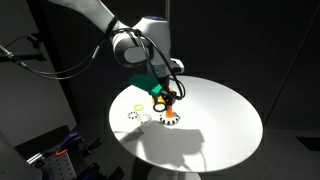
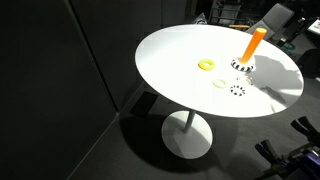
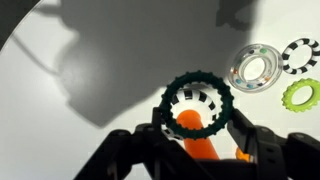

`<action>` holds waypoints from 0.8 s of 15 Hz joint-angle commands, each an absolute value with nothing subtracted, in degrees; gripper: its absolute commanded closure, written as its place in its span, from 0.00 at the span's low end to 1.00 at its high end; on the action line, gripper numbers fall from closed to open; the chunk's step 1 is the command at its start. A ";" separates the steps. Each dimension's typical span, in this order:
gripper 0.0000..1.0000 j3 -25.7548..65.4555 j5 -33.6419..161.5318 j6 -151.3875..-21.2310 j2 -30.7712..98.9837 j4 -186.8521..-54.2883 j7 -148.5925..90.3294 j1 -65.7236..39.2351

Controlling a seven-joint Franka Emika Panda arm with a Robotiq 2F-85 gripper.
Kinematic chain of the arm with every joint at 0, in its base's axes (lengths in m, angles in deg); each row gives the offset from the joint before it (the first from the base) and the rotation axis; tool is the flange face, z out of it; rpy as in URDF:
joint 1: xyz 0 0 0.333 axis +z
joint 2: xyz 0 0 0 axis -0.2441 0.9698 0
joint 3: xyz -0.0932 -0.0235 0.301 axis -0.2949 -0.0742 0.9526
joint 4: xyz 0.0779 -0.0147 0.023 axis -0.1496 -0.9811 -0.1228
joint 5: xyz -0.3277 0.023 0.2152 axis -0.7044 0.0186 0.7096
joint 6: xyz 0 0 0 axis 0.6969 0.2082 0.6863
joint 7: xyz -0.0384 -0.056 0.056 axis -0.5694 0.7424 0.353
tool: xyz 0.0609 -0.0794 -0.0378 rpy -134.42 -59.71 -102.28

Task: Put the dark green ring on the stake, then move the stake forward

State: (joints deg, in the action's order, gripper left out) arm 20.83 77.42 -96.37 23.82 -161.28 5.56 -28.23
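In the wrist view my gripper is shut on the dark green ring, one finger on each side. The ring hangs level beside the orange stake. The stake's checkered base shows through the ring's open centre. In an exterior view my gripper hovers just beside the stake near the middle of the round white table. The stake stands upright in the other exterior view, where the gripper and the green ring show at the upper right.
A clear ring, a black-and-white speckled ring and a yellow ring lie flat beside the stake. They also show in an exterior view: yellow ring, speckled ring. The round white table has dark surroundings.
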 commanded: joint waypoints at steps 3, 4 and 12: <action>0.58 19.90 79.70 -89.69 23.75 -155.09 4.85 -26.48; 0.58 19.93 79.91 -89.10 23.91 -154.23 4.64 -26.23; 0.58 20.35 79.91 -87.74 25.90 -148.47 1.47 -24.05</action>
State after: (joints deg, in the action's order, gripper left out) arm 20.57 78.92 -89.71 24.29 -151.97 2.98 -24.85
